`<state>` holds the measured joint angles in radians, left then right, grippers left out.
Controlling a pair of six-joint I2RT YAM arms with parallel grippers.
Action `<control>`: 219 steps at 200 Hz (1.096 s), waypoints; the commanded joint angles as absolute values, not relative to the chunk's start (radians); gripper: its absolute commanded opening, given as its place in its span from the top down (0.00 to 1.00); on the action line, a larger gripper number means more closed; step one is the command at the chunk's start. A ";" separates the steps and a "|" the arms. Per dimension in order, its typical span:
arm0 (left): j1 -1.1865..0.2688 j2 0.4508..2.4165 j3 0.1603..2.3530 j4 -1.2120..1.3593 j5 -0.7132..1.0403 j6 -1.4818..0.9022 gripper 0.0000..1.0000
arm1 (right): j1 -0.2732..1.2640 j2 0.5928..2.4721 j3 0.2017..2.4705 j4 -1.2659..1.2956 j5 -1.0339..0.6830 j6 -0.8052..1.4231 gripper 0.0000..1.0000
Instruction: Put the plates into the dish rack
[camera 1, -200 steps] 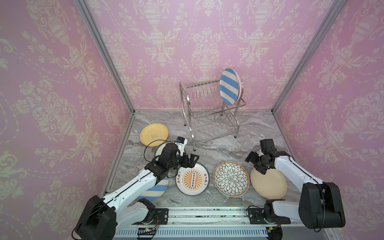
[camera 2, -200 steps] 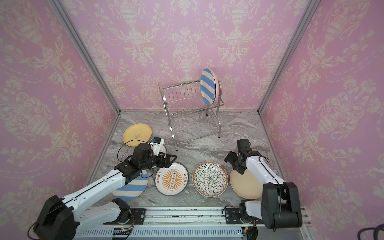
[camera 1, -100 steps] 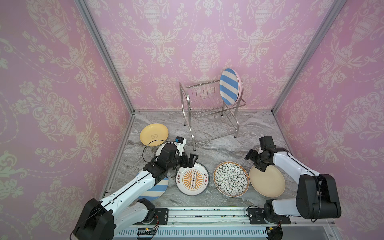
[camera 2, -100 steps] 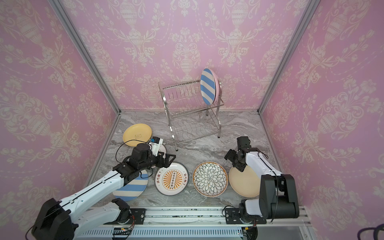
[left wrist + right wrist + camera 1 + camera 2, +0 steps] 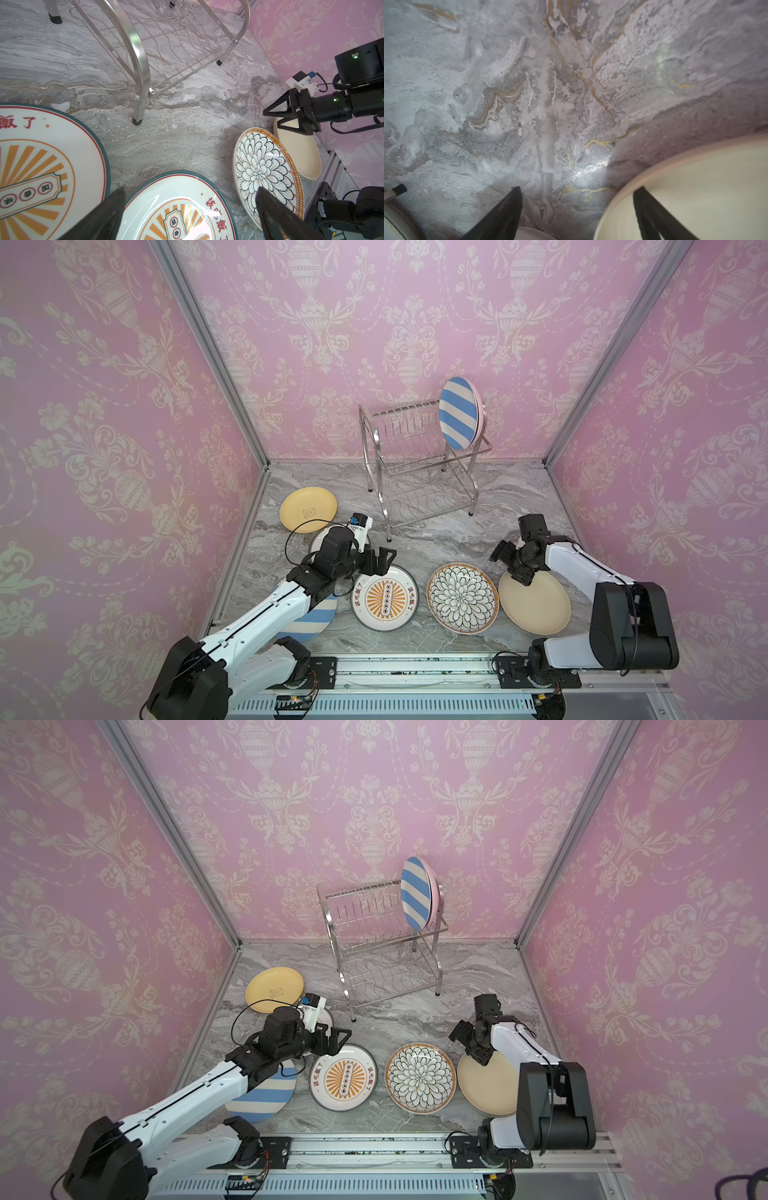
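The dish rack (image 5: 419,464) stands at the back. On its upper tier a blue-white striped plate (image 5: 458,412) stands upright, with a pink plate (image 5: 481,414) behind it. Lying flat are a yellow plate (image 5: 307,509), a sunburst plate (image 5: 384,598), a black-petal plate (image 5: 462,598) and a beige plate (image 5: 536,605). A second striped plate (image 5: 307,620) lies under the left arm. My left gripper (image 5: 190,190) is open above the sunburst plate (image 5: 176,207), beside another sunburst plate (image 5: 41,166). My right gripper (image 5: 578,189) is open, astride the beige plate's rim (image 5: 623,187).
Pink patterned walls close in the marble table (image 5: 436,539) on three sides. The arms' rail (image 5: 415,668) runs along the front edge. The rack's front leg (image 5: 139,108) stands close ahead of my left gripper.
The right arm has shifted a little and its gripper sits slightly further over the beige plate's far rim. The left arm has barely moved.
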<state>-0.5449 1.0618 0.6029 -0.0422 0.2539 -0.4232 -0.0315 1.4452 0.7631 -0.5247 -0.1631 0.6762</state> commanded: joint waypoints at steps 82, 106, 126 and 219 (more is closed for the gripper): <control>-0.525 1.049 0.639 -0.076 0.212 -0.388 0.01 | 0.015 1.842 1.247 -0.406 -0.291 0.609 0.15; -0.523 1.033 0.640 -0.074 0.200 -0.390 0.01 | 0.017 1.824 1.296 -0.460 -0.277 0.604 0.15; -0.522 1.023 0.636 -0.070 0.190 -0.385 0.01 | 0.015 1.740 1.245 -0.508 -0.219 0.551 0.15; -0.440 1.124 0.707 -0.007 0.302 -0.317 0.01 | -0.205 1.245 0.809 -0.570 -0.155 0.592 0.16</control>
<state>-0.4484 1.0851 0.6487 -0.0219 0.2501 -0.3828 -0.2031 1.2610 0.8543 -0.5449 -0.1642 0.5777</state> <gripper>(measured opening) 0.994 0.844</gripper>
